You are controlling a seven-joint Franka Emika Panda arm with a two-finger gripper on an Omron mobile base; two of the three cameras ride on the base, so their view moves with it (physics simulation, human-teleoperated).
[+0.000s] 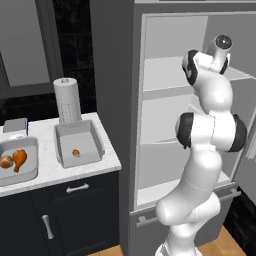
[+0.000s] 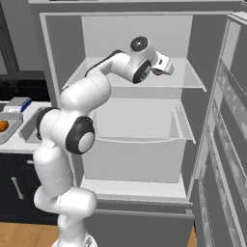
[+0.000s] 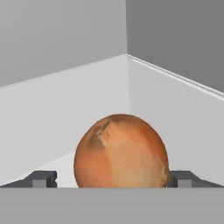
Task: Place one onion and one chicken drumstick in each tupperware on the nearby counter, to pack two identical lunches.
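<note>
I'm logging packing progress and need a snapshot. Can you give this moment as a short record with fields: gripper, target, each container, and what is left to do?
gripper: open gripper, fingers on either side of the onion, inside the fridge
target: round orange-brown onion on the white fridge shelf
left container: onion and chicken drumstick
right container: one small orange item, too small to identify
counter: holds both containers
remaining: the onion is not yet gripped

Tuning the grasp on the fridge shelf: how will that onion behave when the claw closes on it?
The onion looks round and smooth-skinned, so it may roll or squirt out if squeezed off-centre. It nearly fills the gap between the open claw's fingertips, leaving little slack for misalignment. It looks firm, probably not crushable. The shelf corner walls behind it may stop it if nudged.
</note>
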